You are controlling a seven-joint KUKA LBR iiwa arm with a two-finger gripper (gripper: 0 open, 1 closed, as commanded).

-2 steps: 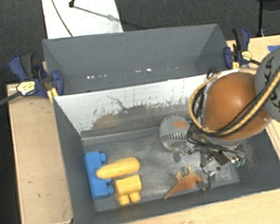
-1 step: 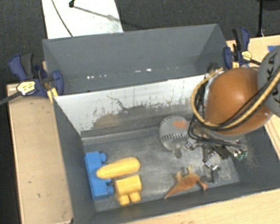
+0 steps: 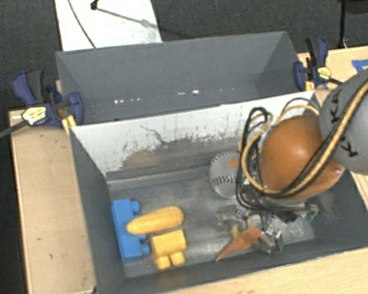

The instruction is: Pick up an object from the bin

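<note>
My gripper (image 3: 270, 231) is low in the bin's front right part, under the orange wrist cover. A brown pointed thing (image 3: 238, 242), shaped like a small cone lying on its side, rests on the floor right against the gripper's left side, its tip pointing to the front left. I cannot make out whether it is held. Just behind the gripper lies a grey-white ball (image 3: 224, 171), its right side hidden by the cover.
On the left of the bin floor lie a blue toy brick (image 3: 126, 230), a yellow corn-cob shape (image 3: 155, 220) and a yellow toy brick (image 3: 169, 248), close together. The arm and its cables cover the bin's right side.
</note>
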